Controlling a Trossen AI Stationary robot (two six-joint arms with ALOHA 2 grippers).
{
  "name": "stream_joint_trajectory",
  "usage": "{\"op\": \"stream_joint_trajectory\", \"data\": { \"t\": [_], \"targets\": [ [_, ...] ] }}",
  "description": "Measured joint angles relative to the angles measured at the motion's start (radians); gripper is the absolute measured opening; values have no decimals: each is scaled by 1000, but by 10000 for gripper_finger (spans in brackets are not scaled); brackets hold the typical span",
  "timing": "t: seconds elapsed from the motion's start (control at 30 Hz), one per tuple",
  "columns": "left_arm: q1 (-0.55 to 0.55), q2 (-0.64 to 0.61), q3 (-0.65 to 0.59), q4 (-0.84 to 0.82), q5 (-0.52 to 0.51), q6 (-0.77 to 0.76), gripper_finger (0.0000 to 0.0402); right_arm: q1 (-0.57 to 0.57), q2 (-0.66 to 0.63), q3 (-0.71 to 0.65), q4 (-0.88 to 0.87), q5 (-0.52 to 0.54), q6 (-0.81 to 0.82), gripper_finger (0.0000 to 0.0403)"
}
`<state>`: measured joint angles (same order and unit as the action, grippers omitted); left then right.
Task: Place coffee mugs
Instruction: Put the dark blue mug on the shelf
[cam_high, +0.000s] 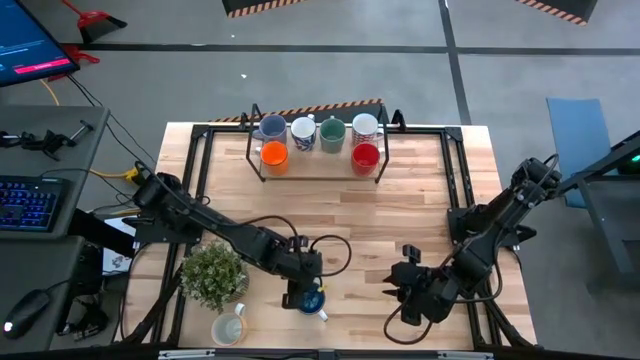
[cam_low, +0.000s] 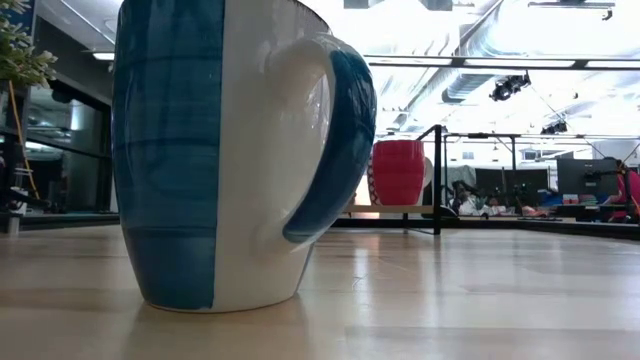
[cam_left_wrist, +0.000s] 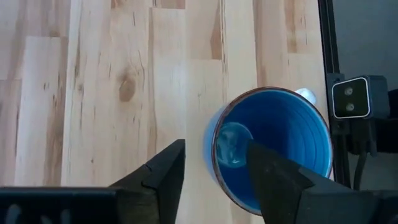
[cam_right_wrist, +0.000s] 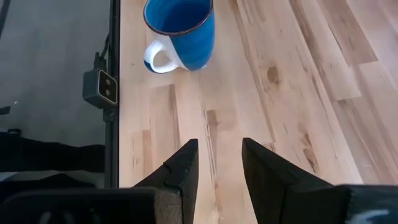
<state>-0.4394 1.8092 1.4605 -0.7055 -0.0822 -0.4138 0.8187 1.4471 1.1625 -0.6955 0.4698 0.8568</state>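
Hovering over the blue mug (cam_left_wrist: 270, 149), your left gripper (cam_left_wrist: 214, 171) has fingers spread, one straddling its rim well to the right of the potted plant (cam_high: 213, 275). Lower squarely, then pinch the wall; right gripper (cam_right_wrist: 219, 165) waits nearby, spread.

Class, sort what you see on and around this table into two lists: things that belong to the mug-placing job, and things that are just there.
Belongs to the job:
blue mug, under the left pincer
cream mug
six mugs on the rack, among them the orange mug and red mug
right pincer, open, waiting

Just there:
potted plant
keyboard
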Motion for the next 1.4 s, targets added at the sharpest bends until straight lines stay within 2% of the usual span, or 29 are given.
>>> {"op": "stream_joint_trajectory", "data": {
  "t": [0.57, 1.0, 1.13, 1.27, 1.4],
  "targets": [
    [-9, 133, -1, 38, 50, -3, 161, 2, 0, 1, -50, 5, 37, 103],
    [16, 149, -1, 52, 48, -3, 159, 2, 0, 1, -57, 5, 36, 103],
    [32, 158, 0, 51, 47, 6, 120, 2, 0, 1, -57, 5, 36, 103],
    [42, 159, -1, 46, 49, 52, 30, 2, 0, 1, -64, 5, 37, 103],
    [60, 160, 0, 50, 31, 49, 14, 2, 0, 1, -77, 6, 37, 103]
  ]
}}
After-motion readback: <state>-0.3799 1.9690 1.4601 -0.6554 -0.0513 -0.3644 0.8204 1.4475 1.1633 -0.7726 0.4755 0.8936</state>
